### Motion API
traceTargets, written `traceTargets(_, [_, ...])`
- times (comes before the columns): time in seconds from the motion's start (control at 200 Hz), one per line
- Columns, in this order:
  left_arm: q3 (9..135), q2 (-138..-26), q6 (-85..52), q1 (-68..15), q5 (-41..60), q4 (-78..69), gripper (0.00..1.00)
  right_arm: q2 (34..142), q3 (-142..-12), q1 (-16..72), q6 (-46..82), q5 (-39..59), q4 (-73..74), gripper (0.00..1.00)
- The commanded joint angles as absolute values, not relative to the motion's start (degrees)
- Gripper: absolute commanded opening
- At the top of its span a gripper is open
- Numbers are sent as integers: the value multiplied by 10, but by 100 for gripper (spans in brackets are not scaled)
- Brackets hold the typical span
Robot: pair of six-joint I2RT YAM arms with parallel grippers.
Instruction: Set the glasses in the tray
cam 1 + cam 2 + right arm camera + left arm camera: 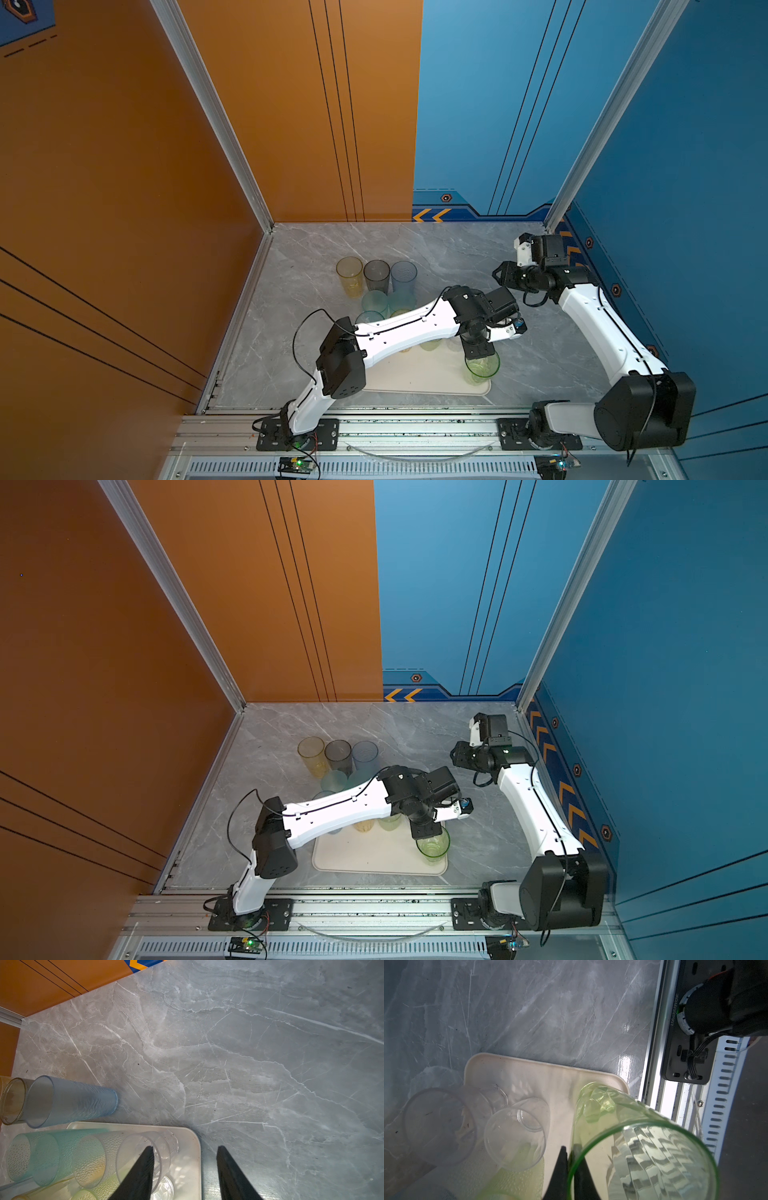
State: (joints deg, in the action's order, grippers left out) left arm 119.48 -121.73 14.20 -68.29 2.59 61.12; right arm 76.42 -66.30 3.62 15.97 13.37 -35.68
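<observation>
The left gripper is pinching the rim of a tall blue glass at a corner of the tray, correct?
Not blue: the tall glass that the left gripper pinches by the rim at a corner of the tray is green, as the left wrist view shows.

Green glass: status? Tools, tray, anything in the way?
Gripping: left tool shut on green glass rim; right tool open, empty. Glass upright over tray's near corner, touchdown unclear. Nearby: clear glass close beside the left tool.
</observation>
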Motion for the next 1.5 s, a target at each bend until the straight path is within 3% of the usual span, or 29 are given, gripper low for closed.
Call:
traceTargets(0.0, [1218, -1227, 156, -688, 24, 622, 0, 769, -655, 30, 158, 142, -347, 48])
traceTargets(1.107, [1292, -1299, 165, -685, 30, 685, 0, 782, -643, 16, 156, 162, -331, 48])
traceTargets(1.237, [1292, -1298, 163, -685, 25, 685, 15, 782, -643, 16, 156, 164, -331, 48])
traceTargets(1.497, [1293, -1294, 162, -686, 22, 685, 19, 781, -643, 16, 157, 164, -331, 48])
